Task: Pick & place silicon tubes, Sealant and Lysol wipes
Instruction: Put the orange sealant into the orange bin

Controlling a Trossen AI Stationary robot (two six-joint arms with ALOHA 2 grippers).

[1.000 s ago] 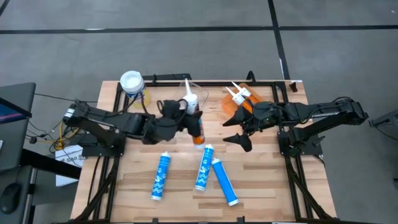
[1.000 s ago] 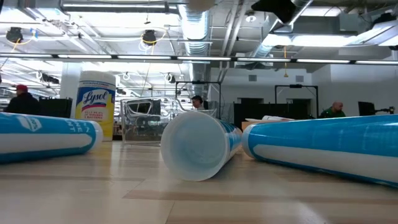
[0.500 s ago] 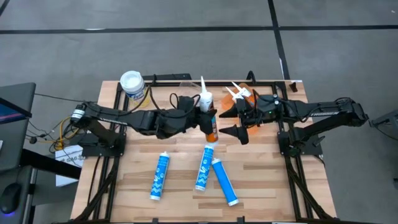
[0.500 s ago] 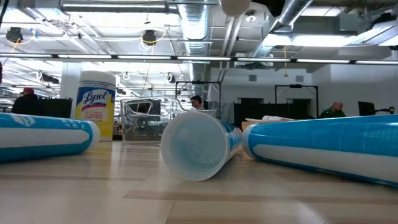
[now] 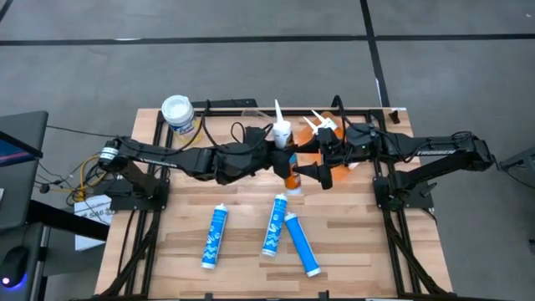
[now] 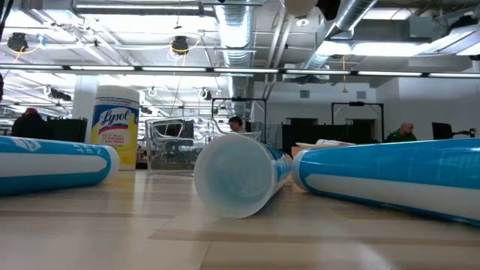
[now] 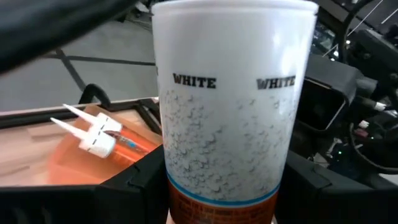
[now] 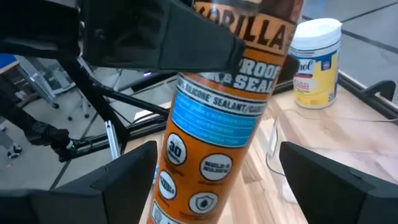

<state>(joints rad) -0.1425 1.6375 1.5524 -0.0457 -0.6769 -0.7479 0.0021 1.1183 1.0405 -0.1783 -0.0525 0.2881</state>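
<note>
Sealant cartridge: an orange-and-white cartridge (image 5: 285, 155) held above the table's middle, near the far edge, its white nozzle pointing to the far side. The left wrist view shows its white upper part printed "WHITE" (image 7: 231, 112); the right wrist view shows the orange label reading "SILICONE SEALANT" (image 8: 217, 130).

Left gripper: the left gripper (image 5: 273, 159) reaches in from the left and is clamped around the cartridge, its dark fingers (image 7: 134, 183) pressed on both sides of the body.

Right gripper: the right gripper (image 5: 320, 171) sits just beside the cartridge on its right, fingers spread wide, with the cartridge standing between them but not touched (image 8: 217, 180).

Orange tray: a see-through orange container (image 5: 316, 142) near the far right of the table, holding two orange cartridges with white nozzles (image 5: 320, 125); the same pair shows in the left wrist view (image 7: 99, 134).

Lysol wipes: a white-lidded canister with a yellow label (image 5: 178, 113) standing upright at the far left corner of the table, well apart from both grippers; also seen in the low view (image 6: 116, 124) and the right wrist view (image 8: 316, 62).

Blue tubes: three blue-and-white tubes lie flat on the near half of the table, one to the left (image 5: 216, 236), and two close together at the middle (image 5: 274, 224) (image 5: 302, 244).

Clear container: a transparent box (image 6: 174, 146) stands behind the tubes in the low view, beside the wipes; what it holds cannot be told.

Table: light wooden slats (image 5: 359, 242).
</note>
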